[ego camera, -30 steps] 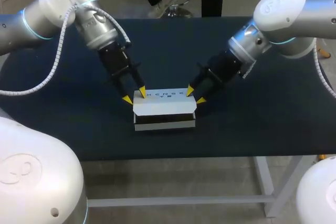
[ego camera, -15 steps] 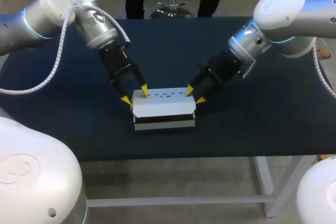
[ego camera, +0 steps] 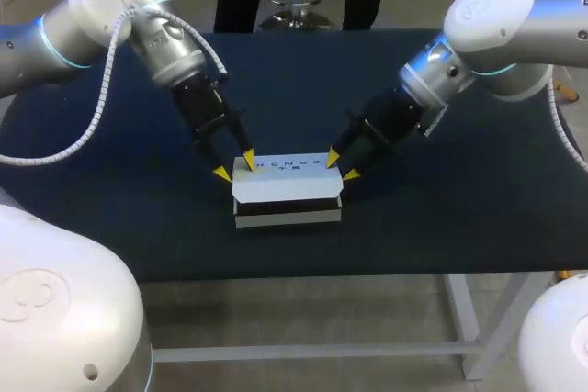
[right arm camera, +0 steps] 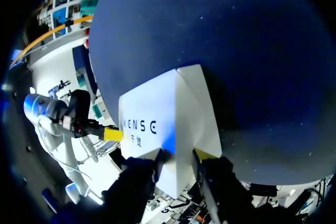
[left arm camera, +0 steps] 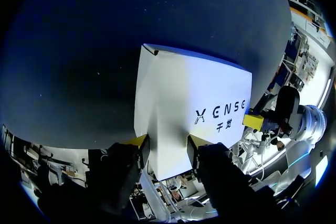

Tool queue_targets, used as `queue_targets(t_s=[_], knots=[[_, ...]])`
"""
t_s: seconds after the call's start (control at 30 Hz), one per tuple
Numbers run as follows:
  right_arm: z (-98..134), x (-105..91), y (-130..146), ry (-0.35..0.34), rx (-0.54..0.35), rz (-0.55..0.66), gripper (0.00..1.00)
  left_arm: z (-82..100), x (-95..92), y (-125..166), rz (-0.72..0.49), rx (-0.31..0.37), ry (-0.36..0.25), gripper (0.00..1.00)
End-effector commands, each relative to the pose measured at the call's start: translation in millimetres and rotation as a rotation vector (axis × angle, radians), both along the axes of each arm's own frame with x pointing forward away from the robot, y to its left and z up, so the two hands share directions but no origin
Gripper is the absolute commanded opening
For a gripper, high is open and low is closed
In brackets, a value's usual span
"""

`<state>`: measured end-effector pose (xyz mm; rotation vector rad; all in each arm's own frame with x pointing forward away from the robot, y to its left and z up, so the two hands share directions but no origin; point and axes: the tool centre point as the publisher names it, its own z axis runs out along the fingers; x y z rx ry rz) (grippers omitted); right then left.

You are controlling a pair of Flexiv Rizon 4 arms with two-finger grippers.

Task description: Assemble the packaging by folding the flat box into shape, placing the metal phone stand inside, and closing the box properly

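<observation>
The white box [ego camera: 287, 188] sits square on the dark bench [ego camera: 459, 199], about midway across and nearer its front edge than its rear. The bench top stretches wide on both sides and behind. A dark slit runs along the box front, between the lid's front flap and the lower body. The left gripper [ego camera: 235, 167] straddles the lid's left end and the right gripper [ego camera: 342, 167] its right end. In each wrist view the white end fills the gap between the fingers and touches both, so each pair is clamped on the box.
</observation>
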<state>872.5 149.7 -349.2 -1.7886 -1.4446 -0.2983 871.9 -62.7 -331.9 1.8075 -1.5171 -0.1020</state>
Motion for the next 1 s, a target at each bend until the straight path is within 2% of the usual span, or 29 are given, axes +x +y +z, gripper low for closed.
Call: queue_targets(t_s=[0.03, 0.3, 0.43, 0.73, 1.0], knots=[[0.2, 1.6, 1.5, 0.004, 0.003, 0.005, 0.42, 0.6, 1.6, -2.0, -0.004, 0.002, 0.003, 0.49], [0.2, 1.6, 1.5, 0.004, 0.003, 0.005, 0.41, 0.6, 1.6, -2.0, -0.004, 0.002, 0.003, 0.54], [0.0, 2.0, 2.0, 0.005, 0.002, 0.003, 0.42, -0.3, 2.3, -3.9, -0.01, 0.002, 0.012, 0.6], [3.7, 3.0, 2.7, 0.025, 0.0, -0.002, 0.43, 1.9, 3.6, -5.9, -0.013, 0.004, 0.038, 0.55], [5.8, 7.6, 2.5, 0.072, 0.006, 0.002, 0.44, 5.0, 6.8, -6.1, -0.024, -0.011, 0.083, 0.5]])
